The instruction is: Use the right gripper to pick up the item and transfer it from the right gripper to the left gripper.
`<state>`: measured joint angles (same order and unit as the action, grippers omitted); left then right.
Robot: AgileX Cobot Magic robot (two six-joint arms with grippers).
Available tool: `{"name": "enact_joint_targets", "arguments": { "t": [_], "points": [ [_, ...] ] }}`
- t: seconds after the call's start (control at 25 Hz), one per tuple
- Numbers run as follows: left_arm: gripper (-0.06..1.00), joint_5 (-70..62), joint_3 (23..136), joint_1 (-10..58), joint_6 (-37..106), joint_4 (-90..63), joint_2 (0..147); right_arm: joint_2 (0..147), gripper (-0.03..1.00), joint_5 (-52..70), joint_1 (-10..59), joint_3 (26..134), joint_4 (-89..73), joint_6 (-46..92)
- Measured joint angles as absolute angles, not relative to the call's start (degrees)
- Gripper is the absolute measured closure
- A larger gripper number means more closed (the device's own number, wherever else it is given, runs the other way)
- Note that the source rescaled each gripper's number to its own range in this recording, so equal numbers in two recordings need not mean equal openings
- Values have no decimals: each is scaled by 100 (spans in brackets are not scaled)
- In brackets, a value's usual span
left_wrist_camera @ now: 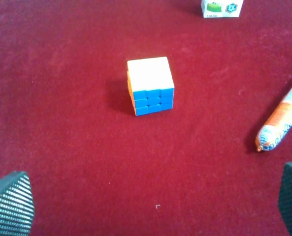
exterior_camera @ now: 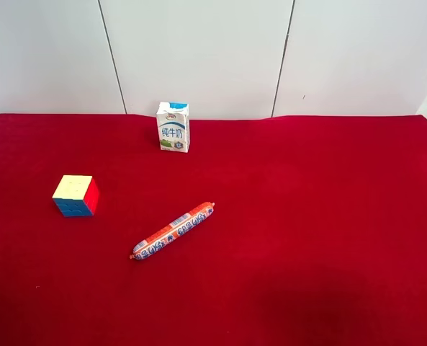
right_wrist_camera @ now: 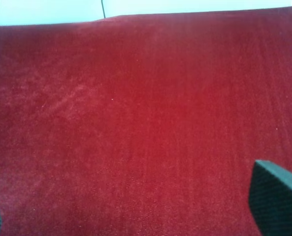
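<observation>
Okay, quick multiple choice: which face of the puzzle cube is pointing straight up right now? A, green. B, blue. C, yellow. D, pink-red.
C: in the exterior high view the puzzle cube shows its yellow face on top, with blue and pink-red on the sides.

Puzzle cube (exterior_camera: 76,195) sits flat on the red desk (exterior_camera: 307,216), yellow face up, blue and pink-red sides showing, untouched.
</observation>
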<state>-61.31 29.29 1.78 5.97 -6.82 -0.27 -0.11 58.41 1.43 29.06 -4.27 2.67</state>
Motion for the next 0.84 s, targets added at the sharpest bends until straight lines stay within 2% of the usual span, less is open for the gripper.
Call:
{"name": "enact_joint_targets", "arguments": {
  "t": [0.24,0.84],
  "points": [
    [-6,-6131,2929,-245,591,-682,-27,-11,-3,5841,143,2906,-427,267],
    [-6,-6131,2929,-257,583,-682,-27,-11,-3,5841,143,2906,-427,267]
  ]
}}
